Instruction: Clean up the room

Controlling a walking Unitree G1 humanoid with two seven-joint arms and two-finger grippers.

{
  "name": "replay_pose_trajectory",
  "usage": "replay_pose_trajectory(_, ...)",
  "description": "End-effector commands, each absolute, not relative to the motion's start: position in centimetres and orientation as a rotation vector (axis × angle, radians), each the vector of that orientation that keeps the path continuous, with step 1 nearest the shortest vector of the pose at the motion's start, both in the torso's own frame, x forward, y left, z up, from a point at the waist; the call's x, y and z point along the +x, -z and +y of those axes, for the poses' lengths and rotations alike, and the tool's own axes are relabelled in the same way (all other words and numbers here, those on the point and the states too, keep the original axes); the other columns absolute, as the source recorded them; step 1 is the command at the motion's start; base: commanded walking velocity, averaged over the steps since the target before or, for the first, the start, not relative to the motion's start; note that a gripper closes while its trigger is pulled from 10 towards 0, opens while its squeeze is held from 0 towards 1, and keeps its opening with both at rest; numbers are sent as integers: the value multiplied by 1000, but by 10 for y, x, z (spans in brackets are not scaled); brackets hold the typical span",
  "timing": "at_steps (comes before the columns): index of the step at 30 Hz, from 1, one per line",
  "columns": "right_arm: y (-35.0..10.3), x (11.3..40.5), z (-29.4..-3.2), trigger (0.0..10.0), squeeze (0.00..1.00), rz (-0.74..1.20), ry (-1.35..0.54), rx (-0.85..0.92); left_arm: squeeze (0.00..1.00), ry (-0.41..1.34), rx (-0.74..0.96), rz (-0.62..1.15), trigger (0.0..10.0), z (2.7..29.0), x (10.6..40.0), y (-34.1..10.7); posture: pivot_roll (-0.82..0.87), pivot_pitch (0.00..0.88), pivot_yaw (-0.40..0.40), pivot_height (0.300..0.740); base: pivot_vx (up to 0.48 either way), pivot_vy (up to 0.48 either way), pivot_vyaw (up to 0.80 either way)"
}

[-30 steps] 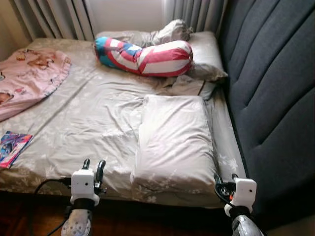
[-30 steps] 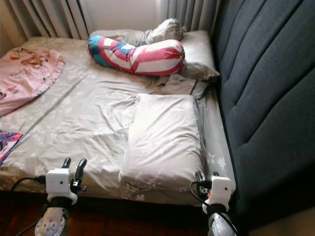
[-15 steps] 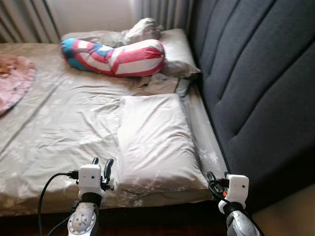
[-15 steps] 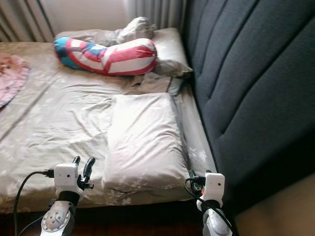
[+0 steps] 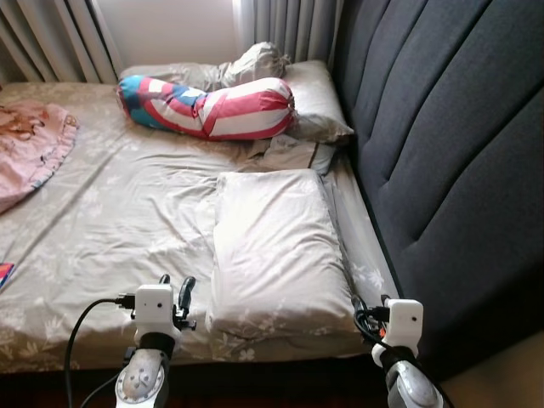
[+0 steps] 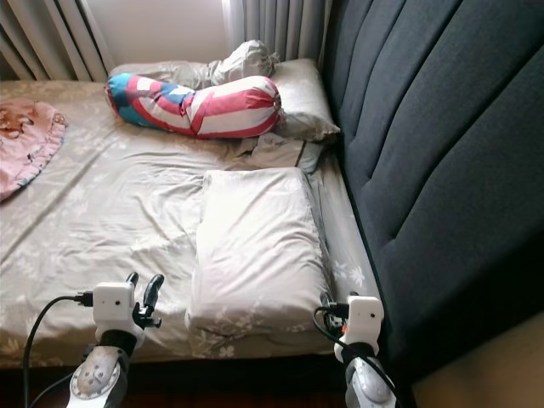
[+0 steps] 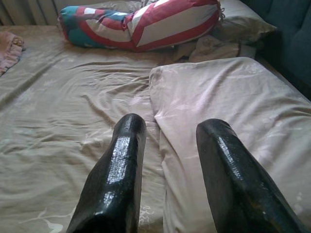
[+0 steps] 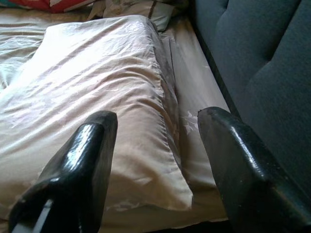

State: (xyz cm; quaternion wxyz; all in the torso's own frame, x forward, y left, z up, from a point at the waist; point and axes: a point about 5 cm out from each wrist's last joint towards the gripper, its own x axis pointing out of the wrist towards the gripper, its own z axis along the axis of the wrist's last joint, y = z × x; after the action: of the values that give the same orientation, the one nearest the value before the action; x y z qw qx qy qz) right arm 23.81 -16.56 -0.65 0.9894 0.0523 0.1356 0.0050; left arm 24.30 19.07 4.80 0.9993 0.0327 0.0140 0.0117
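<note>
A beige pillow (image 5: 276, 246) lies on the bed's near right side, along the dark headboard. Behind it rests a red, white and blue striped bolster (image 5: 208, 106) against another pillow (image 5: 319, 106) and a crumpled cloth (image 5: 255, 61). A pink blanket (image 5: 34, 153) is spread at the far left. My left gripper (image 5: 174, 287) is open, held low at the bed's front edge just left of the pillow's near corner. My right gripper (image 8: 158, 131) is open too, near the pillow's right front corner; its white wrist block (image 5: 401, 321) hides the fingers from the head camera.
The dark padded headboard (image 5: 450, 153) runs along the right side of the bed. Grey curtains (image 5: 51, 38) hang behind the bed. The corner of a colourful book (image 5: 3, 274) peeks in at the left edge. Wrinkled beige sheet (image 5: 127, 221) covers the mattress.
The camera has swung right and then partly back left, so the whole scene shifted. Both grippers stay low at the bed's front edge, open as before.
</note>
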Motion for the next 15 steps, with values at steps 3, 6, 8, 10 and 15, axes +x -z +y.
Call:
replay_pose_trajectory(3,2,243,-166,10000,0,262,-1,108,0,-27,63,32,10000,191,245,-50,-128,35,-56,738,311,0,0)
replay_pose_trajectory(6,2,243,-166,10000,0,264,-6,107,0,-25,64,36,10000,191,245,-50,-127,41,-56,738,314,0,0)
replay_pose_trajectory(8,1,243,-165,10000,0,259,-10,101,0,-28,62,38,10000,191,245,-50,-127,44,-57,738,315,0,0)
replay_pose_trajectory(10,1,244,-165,10000,0,258,-9,102,0,-28,61,39,10000,191,246,-50,-128,46,-56,738,317,0,0)
replay_pose_trajectory(15,0,244,-164,10000,0,256,-9,102,0,-24,61,43,10000,190,246,-50,-125,50,-58,738,316,0,0)
